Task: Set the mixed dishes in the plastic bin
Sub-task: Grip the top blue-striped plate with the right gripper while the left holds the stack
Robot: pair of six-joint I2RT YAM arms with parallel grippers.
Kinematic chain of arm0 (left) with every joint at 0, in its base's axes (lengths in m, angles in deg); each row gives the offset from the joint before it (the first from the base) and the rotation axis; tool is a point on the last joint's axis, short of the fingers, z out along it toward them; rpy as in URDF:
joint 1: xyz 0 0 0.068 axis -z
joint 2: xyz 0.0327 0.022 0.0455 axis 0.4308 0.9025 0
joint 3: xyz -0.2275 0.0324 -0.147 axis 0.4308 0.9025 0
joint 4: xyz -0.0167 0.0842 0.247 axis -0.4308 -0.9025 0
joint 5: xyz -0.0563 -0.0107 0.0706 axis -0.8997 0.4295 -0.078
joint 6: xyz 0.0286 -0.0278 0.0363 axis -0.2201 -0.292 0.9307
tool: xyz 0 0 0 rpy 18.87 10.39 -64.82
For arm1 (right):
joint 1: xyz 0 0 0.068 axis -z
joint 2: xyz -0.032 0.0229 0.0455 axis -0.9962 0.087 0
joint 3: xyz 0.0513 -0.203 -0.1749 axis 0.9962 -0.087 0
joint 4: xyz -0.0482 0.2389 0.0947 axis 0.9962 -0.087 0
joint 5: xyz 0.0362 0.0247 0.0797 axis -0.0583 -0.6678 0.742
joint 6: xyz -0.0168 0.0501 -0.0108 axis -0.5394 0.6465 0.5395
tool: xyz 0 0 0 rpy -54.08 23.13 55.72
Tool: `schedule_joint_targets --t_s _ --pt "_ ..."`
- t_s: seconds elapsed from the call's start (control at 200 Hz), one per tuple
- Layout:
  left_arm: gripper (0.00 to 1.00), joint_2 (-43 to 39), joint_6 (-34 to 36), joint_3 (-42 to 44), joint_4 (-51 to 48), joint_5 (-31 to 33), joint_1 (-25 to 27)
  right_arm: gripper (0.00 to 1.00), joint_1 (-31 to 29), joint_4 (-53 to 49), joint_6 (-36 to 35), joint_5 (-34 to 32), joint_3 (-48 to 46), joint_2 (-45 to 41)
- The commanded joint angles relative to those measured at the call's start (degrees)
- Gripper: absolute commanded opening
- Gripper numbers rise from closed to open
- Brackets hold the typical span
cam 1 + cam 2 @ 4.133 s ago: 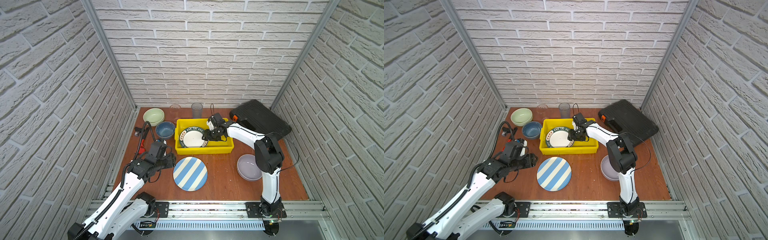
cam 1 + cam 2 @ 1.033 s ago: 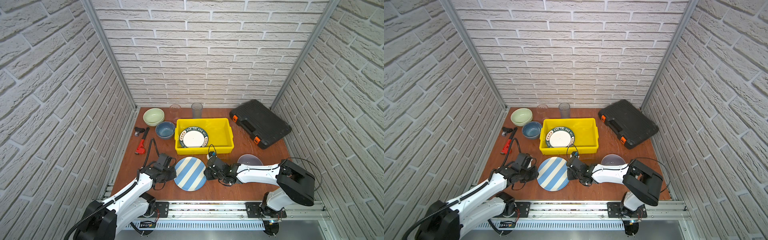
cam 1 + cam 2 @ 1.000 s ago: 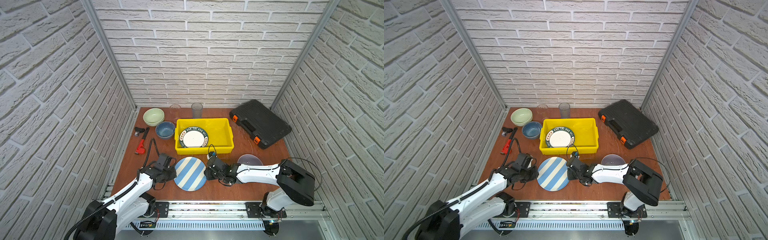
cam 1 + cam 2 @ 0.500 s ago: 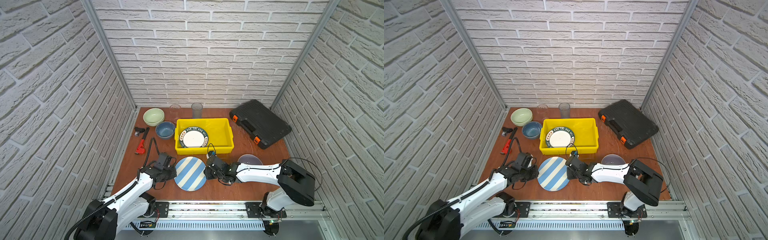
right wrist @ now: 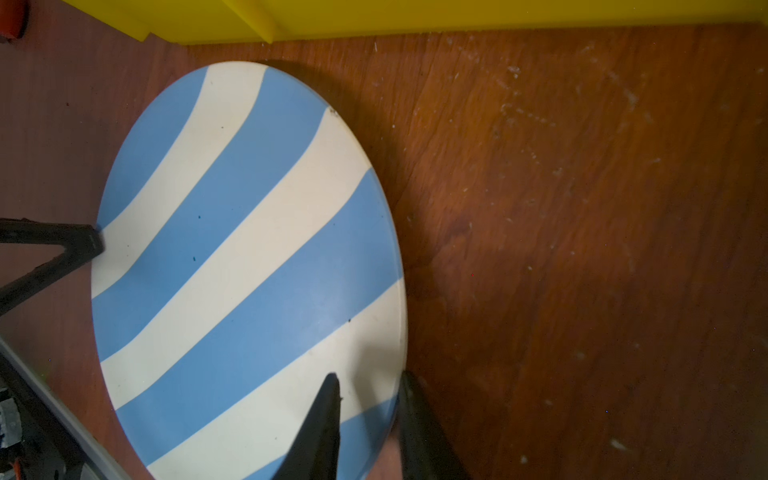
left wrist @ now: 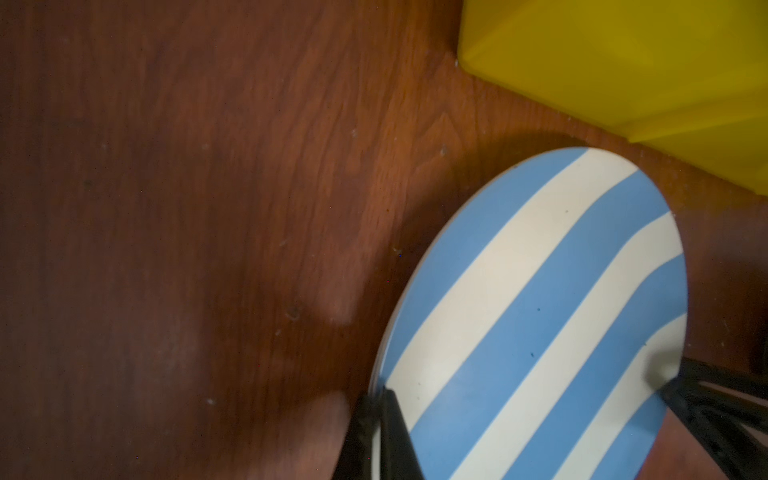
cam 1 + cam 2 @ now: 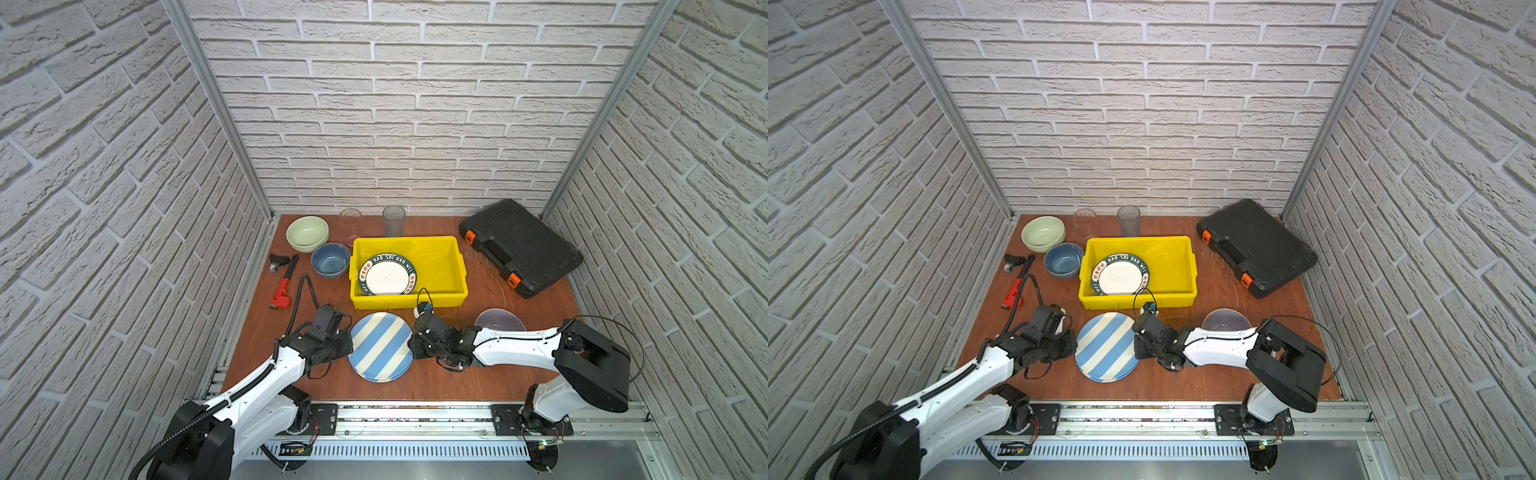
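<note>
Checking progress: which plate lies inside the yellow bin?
The white plate with the dark lettered rim, in the left half of the yellow bin. The blue-white striped plate is outside, in front of it.

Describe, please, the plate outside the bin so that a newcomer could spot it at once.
Find the yellow bin in the middle of the wooden table; the striped plate lies just in front of its near wall. Only it has broad blue and white stripes: the plate inside the bin is white, dark-rimmed.
</note>
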Motion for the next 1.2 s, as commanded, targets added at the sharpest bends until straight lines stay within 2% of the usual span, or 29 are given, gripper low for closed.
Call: schedule_joint_targets --t_s 0.0,0.185,0.495,0.79,1.045,1.195 --pt "0.05 1.83 0.71 2.20 -0.99 0.03 0.24 0.26 -0.39 8.28 1.76 2.39 -2.26 -1.48" --pt "0.04 2.91 1.22 2.21 -0.51 -1.12 0.27 0.26 -0.37 14.83 2.31 2.80 -5.62 -3.58" --pt "0.02 4.25 1.86 2.12 0.06 -2.48 0.49 0.26 -0.37 17.47 0.91 3.15 -6.05 -4.77" --pt "0.02 5.23 2.39 2.03 1.57 -4.01 0.92 0.26 -0.36 12.76 0.32 2.37 -4.49 -4.29" --pt "0.02 6.67 2.65 1.77 2.75 -4.68 1.63 0.29 -0.37 5.27 -2.09 0.30 -1.76 -5.35" --pt "0.02 6.92 2.89 1.59 3.11 -5.02 1.89 0.28 -0.37 5.07 -2.98 0.49 -1.39 -6.61"
